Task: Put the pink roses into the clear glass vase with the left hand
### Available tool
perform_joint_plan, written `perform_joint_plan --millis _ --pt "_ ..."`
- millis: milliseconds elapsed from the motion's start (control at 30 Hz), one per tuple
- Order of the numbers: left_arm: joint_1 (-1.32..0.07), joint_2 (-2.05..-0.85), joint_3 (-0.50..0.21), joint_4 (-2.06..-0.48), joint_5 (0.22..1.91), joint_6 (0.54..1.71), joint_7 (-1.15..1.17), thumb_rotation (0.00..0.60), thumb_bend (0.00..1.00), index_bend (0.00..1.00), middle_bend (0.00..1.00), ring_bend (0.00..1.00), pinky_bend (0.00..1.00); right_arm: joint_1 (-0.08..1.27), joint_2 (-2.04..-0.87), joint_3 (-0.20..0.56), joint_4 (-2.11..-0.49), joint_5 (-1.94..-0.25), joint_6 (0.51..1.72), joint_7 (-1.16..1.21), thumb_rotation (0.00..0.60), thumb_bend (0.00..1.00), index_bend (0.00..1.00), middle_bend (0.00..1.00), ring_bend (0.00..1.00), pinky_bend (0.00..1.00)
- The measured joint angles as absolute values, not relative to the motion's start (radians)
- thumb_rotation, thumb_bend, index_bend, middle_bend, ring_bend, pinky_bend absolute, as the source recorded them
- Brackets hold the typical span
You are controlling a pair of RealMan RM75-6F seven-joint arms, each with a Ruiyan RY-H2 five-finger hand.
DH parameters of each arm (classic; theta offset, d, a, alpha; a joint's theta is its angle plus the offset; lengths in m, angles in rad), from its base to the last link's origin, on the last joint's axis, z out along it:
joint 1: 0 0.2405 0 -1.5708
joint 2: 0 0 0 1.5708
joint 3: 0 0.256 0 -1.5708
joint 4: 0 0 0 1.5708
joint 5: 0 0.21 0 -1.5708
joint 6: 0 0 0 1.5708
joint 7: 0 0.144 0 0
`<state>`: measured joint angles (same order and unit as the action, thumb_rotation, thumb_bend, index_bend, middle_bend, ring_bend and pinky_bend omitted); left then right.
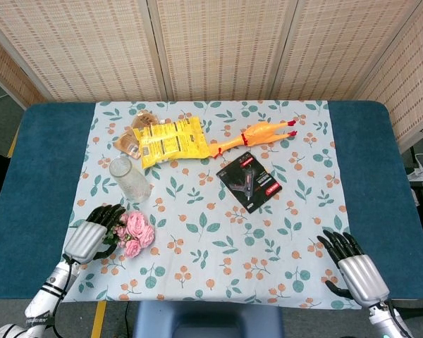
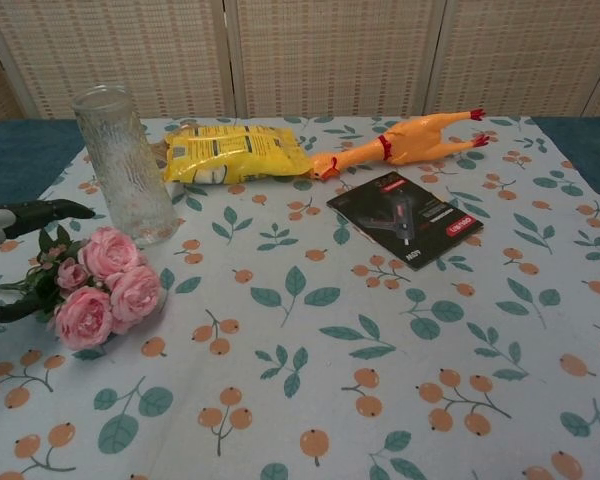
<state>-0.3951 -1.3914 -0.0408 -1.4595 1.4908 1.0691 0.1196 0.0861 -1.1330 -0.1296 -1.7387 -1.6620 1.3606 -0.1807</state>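
The pink roses [image 1: 135,232] [image 2: 98,287] lie on the floral cloth at the near left, blooms to the right and green stem pointing left. The clear glass vase [image 1: 129,179] [image 2: 126,165] stands upright just behind them. My left hand [image 1: 93,234] [image 2: 10,255] is over the stem end of the bunch with its fingers spread, one above the leaves and one below; nothing is gripped. My right hand [image 1: 352,265] hangs open at the table's near right corner, far from both, and shows only in the head view.
A yellow snack bag [image 1: 170,141], small brown packets [image 1: 132,135], a rubber chicken [image 1: 252,134] and a black booklet [image 1: 249,184] lie across the back and middle of the cloth. Blue table surface [image 1: 35,169] borders both sides.
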Motion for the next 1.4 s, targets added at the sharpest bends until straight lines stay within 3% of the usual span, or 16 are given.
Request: perform_joint_plan --millis 333,400,533,667,767,933,1167,1400 --pt "-0.452 -1.413 -0.053 -1.483 1.383 0.978 0.29 0.6 0.34 0.0 0.0 0.0 0.13 0.087 -1.132 -0.13 -1.743 -1.665 1.355 -0.179 0.6 0.14 0.0 0.0 0.0 0.0" --pt "-0.466 -1.431 -0.059 -1.467 1.36 0.953 0.307 0.6 0.35 0.05 0.08 0.02 0.13 0.083 -1.13 -0.126 -1.743 -1.663 1.365 -0.179 0.6 0.14 0.0 0.0 0.0 0.0" --pt "-0.489 -1.481 -0.064 -1.422 1.323 0.938 0.359 0.6 0.37 0.31 0.36 0.16 0.13 0.08 -1.129 -0.127 -1.742 -1.673 1.371 -0.175 0.6 0.14 0.0 0.0 0.0 0.0" --pt "-0.502 -1.504 -0.061 -1.392 1.29 0.926 0.404 0.6 0.39 0.42 0.45 0.22 0.13 0.079 -1.125 -0.128 -1.743 -1.674 1.37 -0.171 0.6 0.14 0.0 0.0 0.0 0.0" --pt "-0.503 -1.519 -0.062 -1.379 1.281 0.943 0.428 0.6 0.53 0.56 0.61 0.34 0.13 0.077 -1.123 -0.129 -1.744 -1.68 1.375 -0.17 0.6 0.15 0.0 0.0 0.0 0.0" --pt "-0.489 -1.531 -0.068 -1.376 1.299 1.023 0.409 0.6 0.7 0.68 0.73 0.44 0.17 0.075 -1.124 -0.131 -1.743 -1.685 1.374 -0.17 0.6 0.14 0.0 0.0 0.0 0.0" --pt "-0.443 -1.524 -0.078 -1.384 1.41 1.22 0.243 0.6 0.75 0.74 0.79 0.5 0.2 0.071 -1.123 -0.129 -1.745 -1.684 1.375 -0.174 0.6 0.14 0.0 0.0 0.0 0.0" --pt "-0.386 -1.493 -0.136 -1.433 1.485 1.445 -0.17 0.6 0.77 0.75 0.81 0.51 0.2 0.071 -1.124 -0.125 -1.744 -1.671 1.367 -0.179 0.6 0.15 0.0 0.0 0.0 0.0"
